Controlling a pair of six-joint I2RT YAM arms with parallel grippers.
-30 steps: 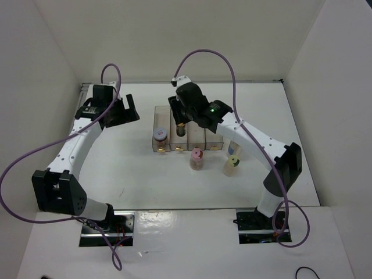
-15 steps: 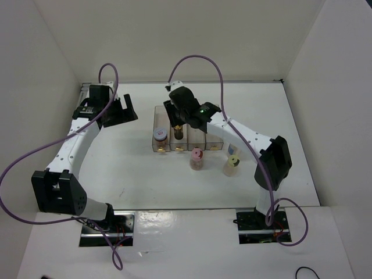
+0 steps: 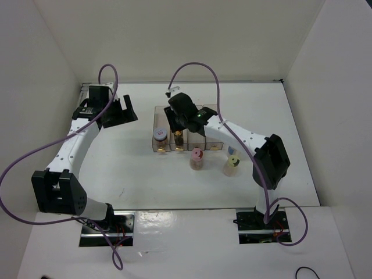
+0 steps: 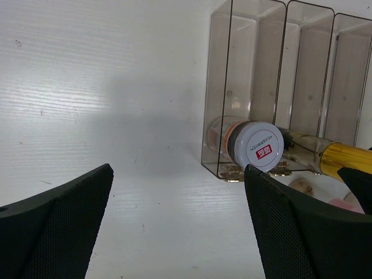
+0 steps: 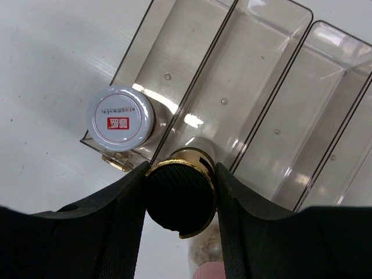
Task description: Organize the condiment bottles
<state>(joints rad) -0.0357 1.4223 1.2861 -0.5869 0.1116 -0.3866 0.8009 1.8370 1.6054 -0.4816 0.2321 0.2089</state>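
White tabletop, clear tray mid-frame. The right gripper is clamping the gold-capped jar by its cap. The jar's long axis is pointing straight down from the jaws into the lower end of the tray's second slot from the left. The left gripper is idling wide open at upper left, well apart.

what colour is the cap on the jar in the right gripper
The cap is gold with a black ribbed top; clearest in right wrist view.
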